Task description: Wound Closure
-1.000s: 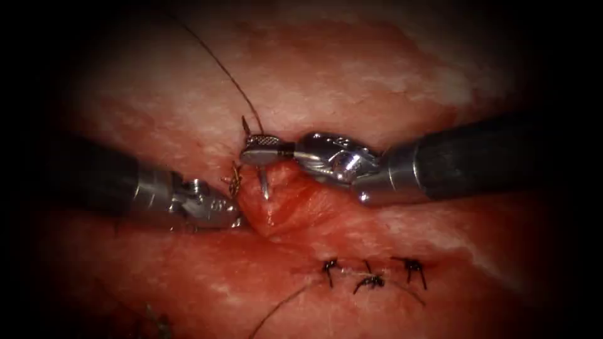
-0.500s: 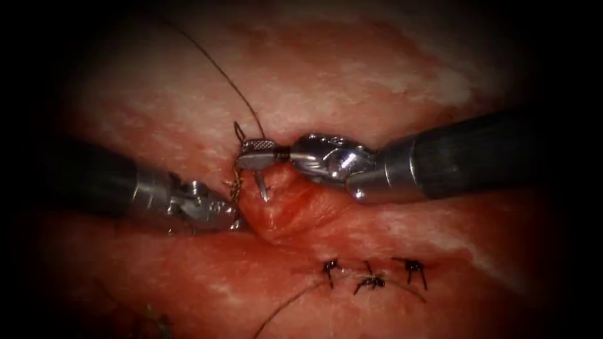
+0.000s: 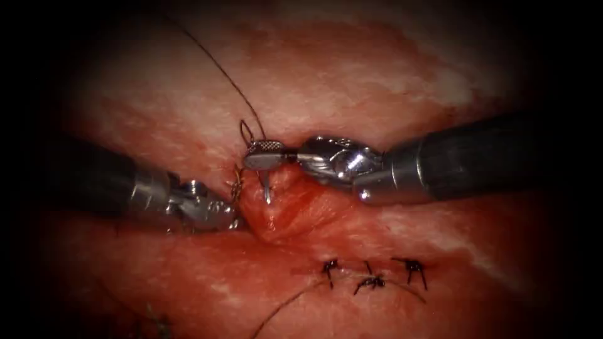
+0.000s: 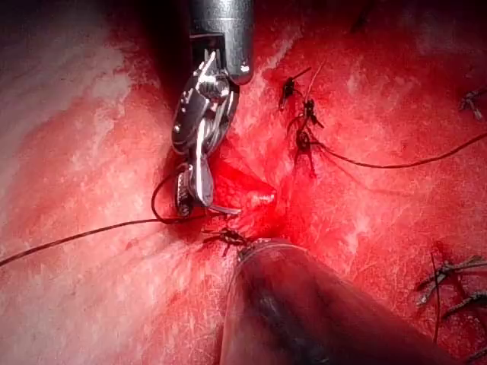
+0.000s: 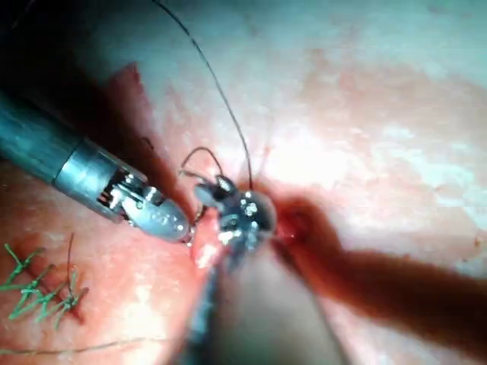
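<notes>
You'll find no readable text, label, brand, number or sign anywhere on the tissue or either tool here.

Your R tool (image 3: 262, 155) reaches in from right, fingers (image 3: 264, 145) clamped shut; L tool (image 3: 220, 213) sits low, opposite, tip buried.

The curved needle (image 3: 266, 186) is gripped near its thread end, tip sunk into the tissue (image 3: 295, 207) at the cut (image 3: 276, 220); dark thread (image 3: 220, 63) is trailed away upward.
</notes>
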Robot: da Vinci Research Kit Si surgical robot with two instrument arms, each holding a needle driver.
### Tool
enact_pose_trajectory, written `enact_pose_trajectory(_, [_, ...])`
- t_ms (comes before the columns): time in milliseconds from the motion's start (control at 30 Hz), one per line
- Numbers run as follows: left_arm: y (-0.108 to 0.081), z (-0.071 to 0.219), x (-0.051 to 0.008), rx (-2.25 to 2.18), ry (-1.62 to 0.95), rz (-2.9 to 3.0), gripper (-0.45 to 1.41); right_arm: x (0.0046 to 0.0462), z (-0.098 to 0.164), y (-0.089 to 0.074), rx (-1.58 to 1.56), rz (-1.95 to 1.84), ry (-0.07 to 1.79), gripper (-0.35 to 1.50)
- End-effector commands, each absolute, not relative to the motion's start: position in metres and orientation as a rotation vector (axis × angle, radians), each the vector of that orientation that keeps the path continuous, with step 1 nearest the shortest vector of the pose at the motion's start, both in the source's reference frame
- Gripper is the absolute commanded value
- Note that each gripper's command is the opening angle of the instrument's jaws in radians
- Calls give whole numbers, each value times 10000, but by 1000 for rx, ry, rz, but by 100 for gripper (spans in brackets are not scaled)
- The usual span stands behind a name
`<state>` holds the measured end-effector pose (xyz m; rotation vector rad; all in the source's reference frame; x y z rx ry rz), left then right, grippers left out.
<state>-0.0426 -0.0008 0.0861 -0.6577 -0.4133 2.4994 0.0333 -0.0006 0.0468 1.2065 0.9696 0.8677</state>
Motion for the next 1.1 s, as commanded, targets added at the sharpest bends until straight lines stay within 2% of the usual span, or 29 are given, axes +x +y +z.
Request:
enact_pose_trajectory(33, [-15, 866, -430, -657, -417, 2500, -45, 337, 474, -15, 1212, 871, 964, -35])
enact_pose_trajectory(1100, [-15, 866, -431, -657, -417, 2500, -45, 343, 455, -34, 1365, 1027, 861, -35])
